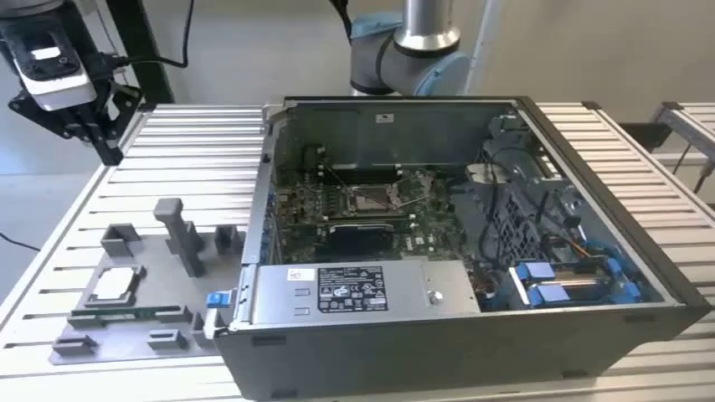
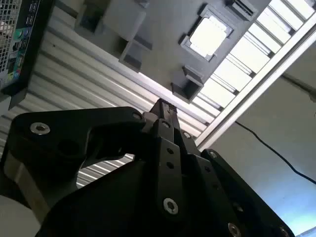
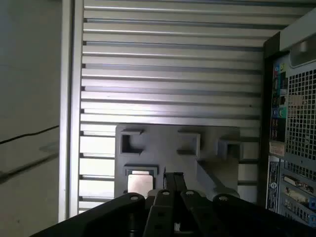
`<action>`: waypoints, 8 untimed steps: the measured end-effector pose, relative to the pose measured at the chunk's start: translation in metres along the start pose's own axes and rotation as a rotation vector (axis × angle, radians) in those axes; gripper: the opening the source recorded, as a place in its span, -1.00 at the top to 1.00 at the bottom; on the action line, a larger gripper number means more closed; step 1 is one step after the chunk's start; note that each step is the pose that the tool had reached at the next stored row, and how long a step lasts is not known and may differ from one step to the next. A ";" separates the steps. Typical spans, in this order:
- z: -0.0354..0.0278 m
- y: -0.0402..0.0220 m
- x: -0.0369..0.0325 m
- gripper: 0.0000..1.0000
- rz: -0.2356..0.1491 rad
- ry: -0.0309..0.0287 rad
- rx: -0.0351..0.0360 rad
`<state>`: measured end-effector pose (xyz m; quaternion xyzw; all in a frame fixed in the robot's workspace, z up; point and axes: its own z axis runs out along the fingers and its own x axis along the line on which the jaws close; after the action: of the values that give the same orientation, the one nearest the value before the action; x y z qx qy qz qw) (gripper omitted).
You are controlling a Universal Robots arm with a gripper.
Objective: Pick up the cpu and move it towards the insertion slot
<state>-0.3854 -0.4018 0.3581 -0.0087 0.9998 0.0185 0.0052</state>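
Observation:
The cpu [image 1: 115, 285] lies flat in a square recess of the grey fixture [image 1: 167, 339], at the exterior view's left and outside the computer case. Its silvery top is bright in both wrist views [image 2: 210, 34] [image 3: 139, 181]. My gripper [image 1: 106, 142] hangs high above the table's far left corner, well away from the cpu. Its black fingers [image 2: 163, 106] [image 3: 173, 178] are pressed together, shut with nothing between them. The insertion slot [image 1: 374, 198] sits on the green board inside the open case, its silver frame around a brownish centre.
The open computer case [image 1: 447, 335] fills the middle of the slatted table [image 1: 201, 159]. The fixture carries upright grey posts [image 1: 179, 234] and a long green memory stick [image 1: 123, 314]. The arm's base [image 1: 408, 59] stands behind the case. The table's edge rail [image 2: 256, 94] runs close by.

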 end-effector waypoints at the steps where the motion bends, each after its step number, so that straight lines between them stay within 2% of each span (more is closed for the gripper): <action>1: 0.0000 0.0000 0.0000 1.00 0.000 0.0000 0.0000; 8: 0.0000 0.0000 0.0000 1.00 0.000 0.0000 0.0000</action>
<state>-0.3854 -0.4018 0.3581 -0.0087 0.9998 0.0185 0.0052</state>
